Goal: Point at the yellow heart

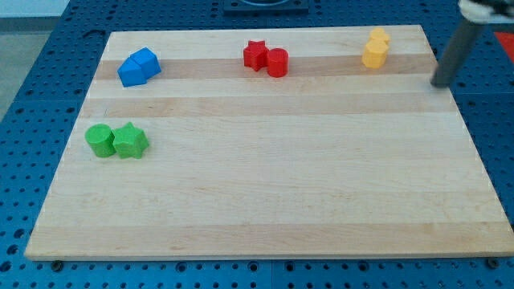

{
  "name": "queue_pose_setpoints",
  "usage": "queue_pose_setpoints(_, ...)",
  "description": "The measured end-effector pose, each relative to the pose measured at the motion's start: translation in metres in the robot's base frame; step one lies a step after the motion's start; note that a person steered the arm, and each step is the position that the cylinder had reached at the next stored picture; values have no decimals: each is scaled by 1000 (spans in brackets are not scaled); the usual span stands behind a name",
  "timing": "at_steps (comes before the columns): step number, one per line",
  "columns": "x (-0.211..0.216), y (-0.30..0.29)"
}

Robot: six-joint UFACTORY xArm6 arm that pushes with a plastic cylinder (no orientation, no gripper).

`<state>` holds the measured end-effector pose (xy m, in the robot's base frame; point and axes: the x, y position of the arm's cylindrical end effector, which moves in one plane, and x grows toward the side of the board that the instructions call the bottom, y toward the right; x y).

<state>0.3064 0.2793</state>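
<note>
Camera view: two yellow blocks (375, 49) sit touching near the wooden bench's (265, 201) top right corner, stacked toward the view's top; which is the heart, and which way it points, cannot be told. My tip (440, 83) rests just inside the bench's right edge, right of them and apart. No pincer shows. Two red blocks (266, 58), two blue blocks (138, 67) and two green blocks (116, 140) also pair up.

I see two yellow blocks touching near the bench's (265, 201) top right corner. Which one is the yellow heart (373, 54) I can't tell for sure; the upper, smaller piece looks likeliest, resting flat on the wood.
</note>
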Motion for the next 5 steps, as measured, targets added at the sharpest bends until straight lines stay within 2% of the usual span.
queue_pose_setpoints(2, -84, -3)
queue_pose_setpoints(3, -96, -4)
queue_pose_setpoints(5, -85, -8)
